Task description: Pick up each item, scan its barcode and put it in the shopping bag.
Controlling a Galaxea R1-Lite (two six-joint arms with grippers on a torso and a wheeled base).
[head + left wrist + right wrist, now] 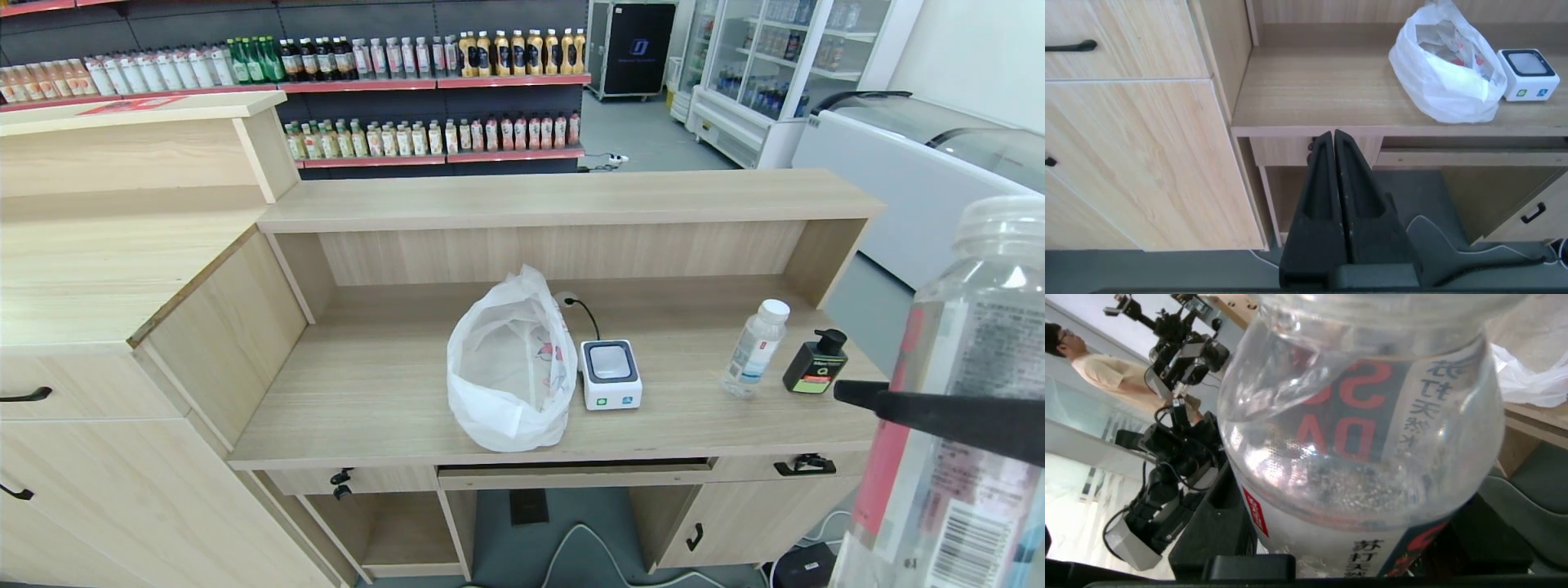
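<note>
A bottle (980, 327), clamped in the right gripper (898, 404), hangs off the counter's (367, 408) front right corner, apparently unscanned. A second bottle (755, 347) and pump bottle (815, 363) wait near the right edge. The bag (510, 367) and scanner (610, 374) sit mid-counter, and the left gripper (1333, 139) is closed and empty.

Bright, even light, soft shadow beneath the counter (367, 392), straight lines bowing toward the edges.

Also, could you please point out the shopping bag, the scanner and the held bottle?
shopping bag (506, 420), head view, its front wall.
scanner (610, 361), head view, its top window.
held bottle (980, 327), head view, its label.
</note>
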